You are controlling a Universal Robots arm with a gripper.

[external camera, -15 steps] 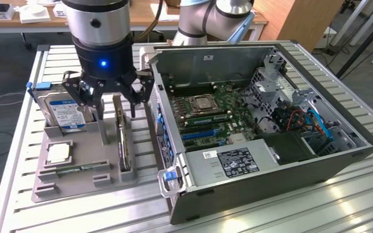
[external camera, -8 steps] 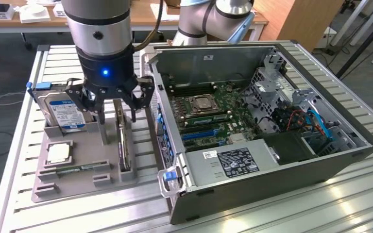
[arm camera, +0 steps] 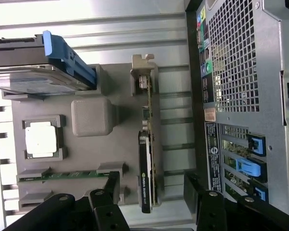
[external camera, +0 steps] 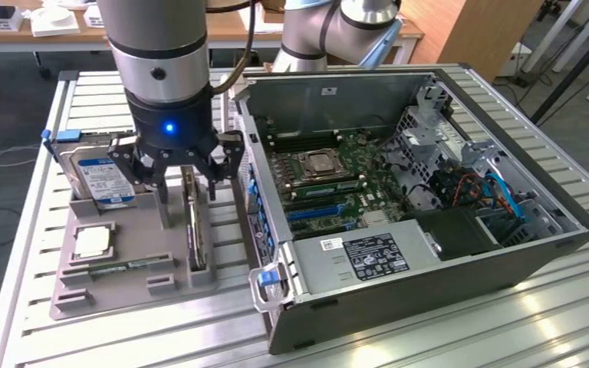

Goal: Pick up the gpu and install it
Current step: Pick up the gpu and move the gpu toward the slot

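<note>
- Exterior view: my fingers (external camera: pixel 215 175) hung spread wide over the grey holder (external camera: pixel 120 287) on the counter (external camera: pixel 478 337), pinching nothing.
- The gpu (external camera: pixel 194 230) stood on its long edge in a slot of that holder. Its long axis ran near to far, roughly parallel to the side wall of the open computer case (external camera: pixel 428 253).
- My fingers straddled the card's far part; I could not tell whether they touched it.
- The hard drive (external camera: pixel 100 180) stood at the holder's far corner, on the exterior view's left.
- This view showed the case's open interior and motherboard.
- Wrist view: the gpu (arm camera: pixel 147 163) appeared edge-on as a thin line, with the silver bracket (arm camera: pixel 143 67) at one end and the black-faced end between my fingers (arm camera: pixel 111 185).
- Here the case's perforated rear wall (arm camera: pixel 241 72) showed.
- A strip of bare counter (arm camera: pixel 176 110) ran between the holder's edge and the case, and the card sat just beside that edge.
</note>
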